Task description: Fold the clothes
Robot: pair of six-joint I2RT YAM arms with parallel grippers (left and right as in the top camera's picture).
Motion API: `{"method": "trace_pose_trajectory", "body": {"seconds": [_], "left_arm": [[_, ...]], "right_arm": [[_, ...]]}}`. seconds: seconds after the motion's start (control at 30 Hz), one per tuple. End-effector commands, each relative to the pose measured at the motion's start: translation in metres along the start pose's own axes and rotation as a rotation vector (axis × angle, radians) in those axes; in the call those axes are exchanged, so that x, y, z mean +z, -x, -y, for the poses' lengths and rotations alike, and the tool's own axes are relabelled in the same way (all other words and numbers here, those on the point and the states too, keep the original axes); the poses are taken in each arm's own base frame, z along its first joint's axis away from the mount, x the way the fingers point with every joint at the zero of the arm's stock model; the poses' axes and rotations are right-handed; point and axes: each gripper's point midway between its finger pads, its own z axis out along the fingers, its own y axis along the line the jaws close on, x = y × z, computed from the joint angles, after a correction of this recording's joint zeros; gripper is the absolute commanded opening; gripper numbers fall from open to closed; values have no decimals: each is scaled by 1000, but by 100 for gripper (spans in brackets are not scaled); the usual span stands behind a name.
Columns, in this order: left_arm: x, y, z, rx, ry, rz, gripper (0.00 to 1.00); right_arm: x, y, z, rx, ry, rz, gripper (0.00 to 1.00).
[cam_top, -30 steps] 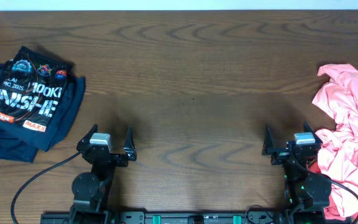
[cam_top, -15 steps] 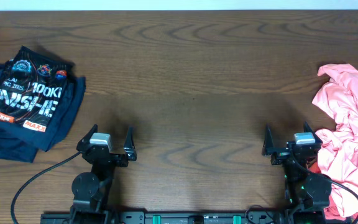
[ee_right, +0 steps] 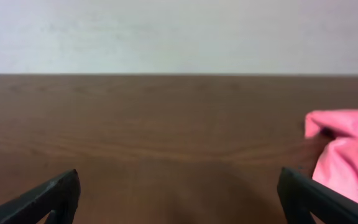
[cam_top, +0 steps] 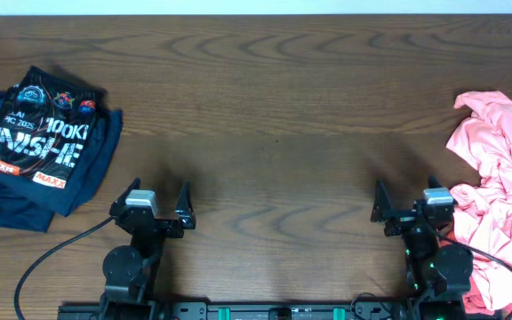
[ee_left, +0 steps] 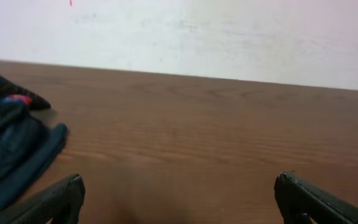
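A stack of folded navy T-shirts [cam_top: 38, 147] with white and orange print lies at the far left; its edge shows in the left wrist view [ee_left: 11, 152]. A crumpled salmon-pink T-shirt [cam_top: 496, 196] lies in a heap at the right edge, with a deeper coral-red bit [cam_top: 449, 238] under it near the right arm. It also shows in the right wrist view [ee_right: 347, 152]. My left gripper [cam_top: 158, 196] is open and empty near the front edge. My right gripper [cam_top: 409, 197] is open and empty, just left of the pink heap.
The brown wooden table [cam_top: 274, 116] stretches between the two piles. A black cable [cam_top: 47, 258] runs from the left arm's wrist. A pale wall [ee_right: 179, 34] stands behind the table's far edge.
The right gripper has turned or shifted slightly to the left. The left arm and the clothes have not moved.
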Motion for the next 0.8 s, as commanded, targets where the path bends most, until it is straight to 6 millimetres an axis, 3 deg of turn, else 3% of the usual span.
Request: {"method": "trace_pose_trajectory", "body": {"seconds": [0.0, 0.33, 0.5, 0.63, 0.7, 0.77], "left_arm": [[-1, -1, 7, -58, -33, -52, 98], [-4, 29, 12, -84, 21, -329, 98], [-1, 27, 12, -92, 60, -518, 98], [0, 20, 11, -97, 87, -649, 98], [1, 14, 10, -99, 96, -691, 98], [4, 8, 9, -100, 102, -717, 98]], "right_arm": [[-2, 1, 3, 44, -18, -63, 99], [-6, 10, 34, 29, -228, -421, 99], [-1, -5, 53, 43, -303, -687, 99], [12, -18, 71, 75, -356, -797, 99], [13, -30, 86, 85, -415, -841, 98], [4, -45, 114, 108, -567, -900, 87]]}}
